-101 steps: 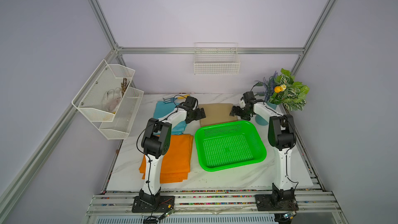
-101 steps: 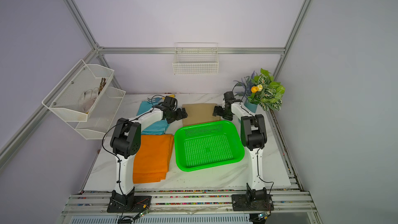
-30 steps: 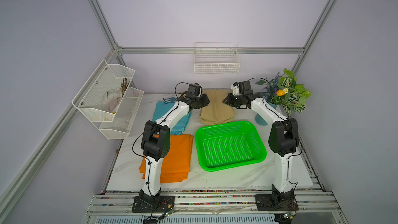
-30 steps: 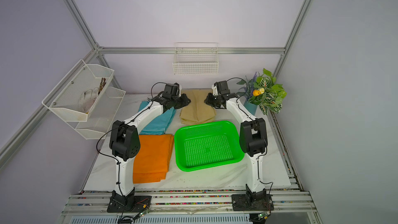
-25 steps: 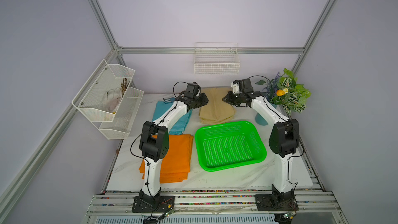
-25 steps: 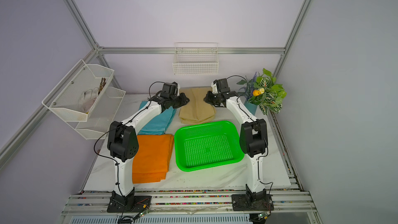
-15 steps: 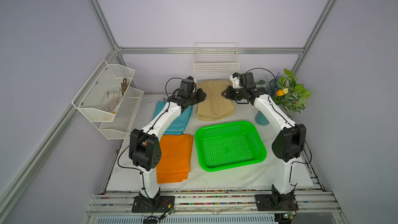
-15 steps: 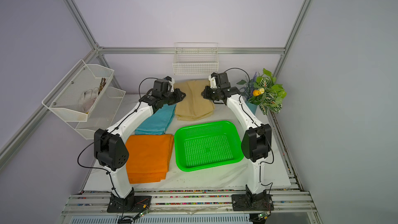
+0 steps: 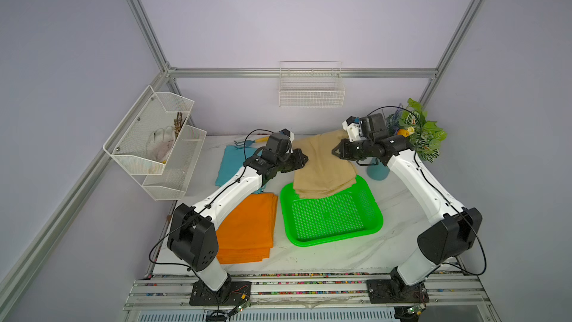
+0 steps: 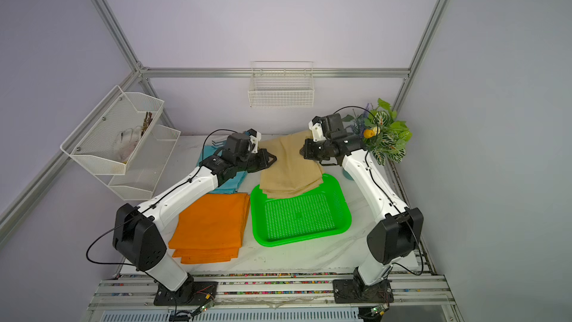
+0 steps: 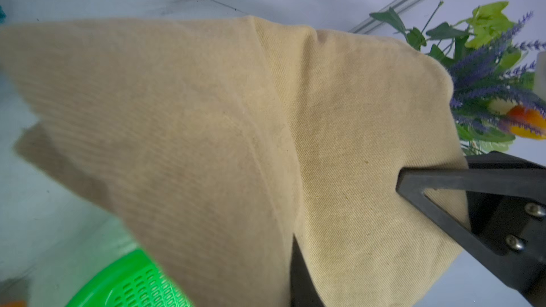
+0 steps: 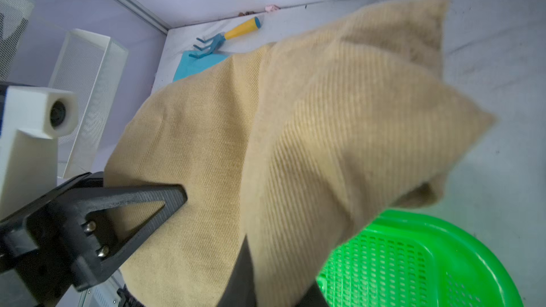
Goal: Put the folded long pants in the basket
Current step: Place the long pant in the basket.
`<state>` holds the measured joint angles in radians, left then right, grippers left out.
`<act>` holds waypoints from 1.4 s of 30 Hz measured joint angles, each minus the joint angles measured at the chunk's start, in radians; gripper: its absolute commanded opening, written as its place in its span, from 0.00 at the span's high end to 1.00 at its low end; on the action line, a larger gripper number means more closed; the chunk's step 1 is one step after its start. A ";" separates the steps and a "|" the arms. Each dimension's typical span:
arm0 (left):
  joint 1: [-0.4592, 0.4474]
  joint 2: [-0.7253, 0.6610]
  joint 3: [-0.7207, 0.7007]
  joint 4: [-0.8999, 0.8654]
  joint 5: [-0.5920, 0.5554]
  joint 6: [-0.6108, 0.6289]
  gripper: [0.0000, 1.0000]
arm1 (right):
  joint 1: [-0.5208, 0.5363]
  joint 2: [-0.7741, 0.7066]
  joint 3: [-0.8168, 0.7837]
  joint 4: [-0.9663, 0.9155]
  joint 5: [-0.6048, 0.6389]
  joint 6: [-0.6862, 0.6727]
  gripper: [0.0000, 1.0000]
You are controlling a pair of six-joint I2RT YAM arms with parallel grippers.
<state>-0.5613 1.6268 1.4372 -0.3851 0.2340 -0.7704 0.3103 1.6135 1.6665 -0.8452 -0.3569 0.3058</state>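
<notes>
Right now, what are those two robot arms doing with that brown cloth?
Both arms are holding up the folded tan pants together. The left gripper pinches one side and the right gripper pinches the other, so the pants hang in the air with their bottom edge over the far end of the green basket. The blue pants and orange pants lie on the table, not in the basket yet.

1. Soft, cool, even light fills the booth; shadows around the green basket (image 9: 331,236) are faint.
2. Both top views look sharp; the basket casts a green glow on the tabletop (image 9: 309,258) beside it.
3. Wrist views: the tan pants (image 11: 206,143) blur toward the basket.
</notes>
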 measured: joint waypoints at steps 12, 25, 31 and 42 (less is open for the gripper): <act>-0.135 -0.093 -0.179 -0.142 0.019 0.029 1.00 | 0.002 -0.275 -0.363 -0.089 0.010 -0.002 1.00; -0.166 -0.092 -0.333 -0.144 -0.011 0.058 1.00 | 0.016 -0.272 -0.588 0.082 0.023 0.006 1.00; -0.166 -0.044 -0.335 -0.124 -0.038 0.075 1.00 | 0.019 -0.199 -0.619 0.165 0.063 0.003 1.00; -0.168 0.049 -0.281 -0.103 -0.113 0.147 0.67 | 0.024 -0.121 -0.691 0.309 0.161 0.004 0.62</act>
<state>-0.7292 1.6756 1.1564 -0.4885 0.1207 -0.6235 0.3340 1.4925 0.9756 -0.5358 -0.1955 0.3099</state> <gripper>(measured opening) 0.144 0.281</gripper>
